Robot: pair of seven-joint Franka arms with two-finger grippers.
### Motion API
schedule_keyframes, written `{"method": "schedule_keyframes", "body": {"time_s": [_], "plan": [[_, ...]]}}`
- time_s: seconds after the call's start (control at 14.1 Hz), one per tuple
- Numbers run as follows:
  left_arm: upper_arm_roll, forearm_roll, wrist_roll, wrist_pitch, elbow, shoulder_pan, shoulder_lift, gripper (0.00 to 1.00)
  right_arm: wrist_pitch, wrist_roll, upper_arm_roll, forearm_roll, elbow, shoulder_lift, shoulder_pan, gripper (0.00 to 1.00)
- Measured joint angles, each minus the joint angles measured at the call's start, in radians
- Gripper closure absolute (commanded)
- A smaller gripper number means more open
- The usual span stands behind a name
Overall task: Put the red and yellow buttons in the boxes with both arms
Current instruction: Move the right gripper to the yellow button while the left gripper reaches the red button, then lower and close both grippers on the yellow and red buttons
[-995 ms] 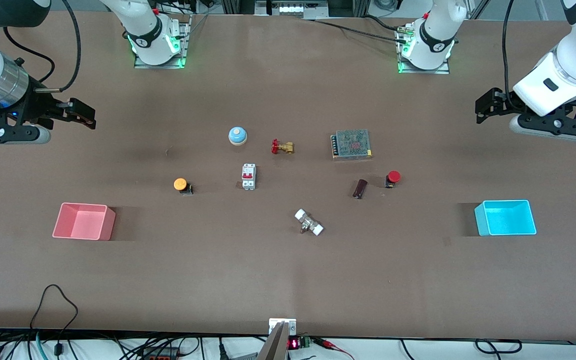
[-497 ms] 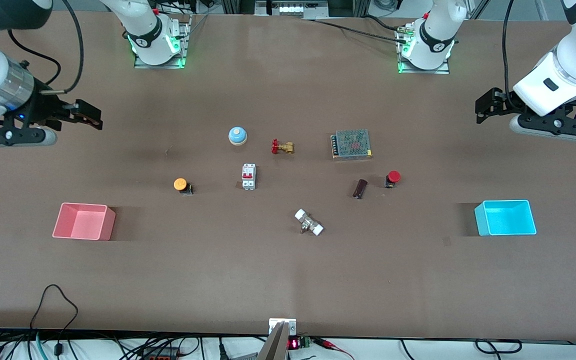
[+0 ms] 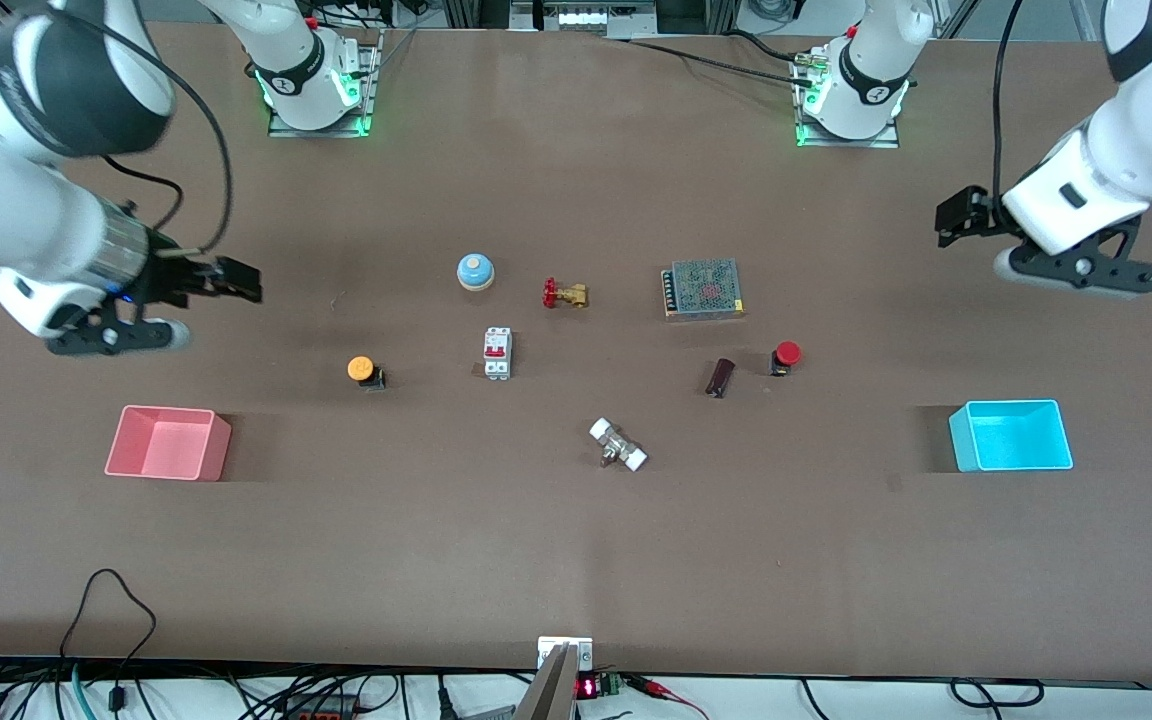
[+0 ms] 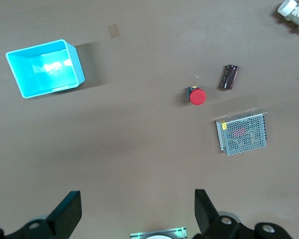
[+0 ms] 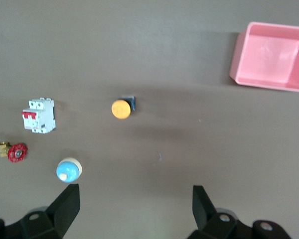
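The yellow button stands toward the right arm's end of the table. The pink box sits empty, nearer the front camera than this button. The red button stands toward the left arm's end, and the empty cyan box lies closer to that end. My right gripper hangs open over bare table near the yellow button, holding nothing. My left gripper is open and empty over bare table at the left arm's end.
Between the buttons lie a blue bell, a brass valve with a red handle, a white circuit breaker, a metal mesh power supply, a dark cylinder and a white-capped fitting.
The right arm has swung in from the table's edge toward the yellow button. The left gripper has shifted slightly toward the middle. Both stay open; nothing on the table moved.
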Motion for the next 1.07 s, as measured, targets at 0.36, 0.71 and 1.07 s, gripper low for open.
{"method": "schedule_keyframes", "body": {"time_s": [0.36, 0.71, 1.07], "plan": [[-0.002, -0.002, -0.05, 0.098, 0.141, -0.03, 0.235, 0.0, 0.217, 0.046, 0.001, -0.025, -0.083, 0.073, 0.068, 0.0], [-0.004, -0.002, -0.224, 0.307, 0.068, -0.095, 0.374, 0.0, 0.509, 0.048, 0.001, -0.027, -0.263, 0.104, 0.1, 0.0], [-0.008, -0.002, -0.28, 0.614, -0.214, -0.131, 0.354, 0.0, 0.653, 0.048, 0.001, -0.027, -0.361, 0.152, 0.119, 0.0]]}}
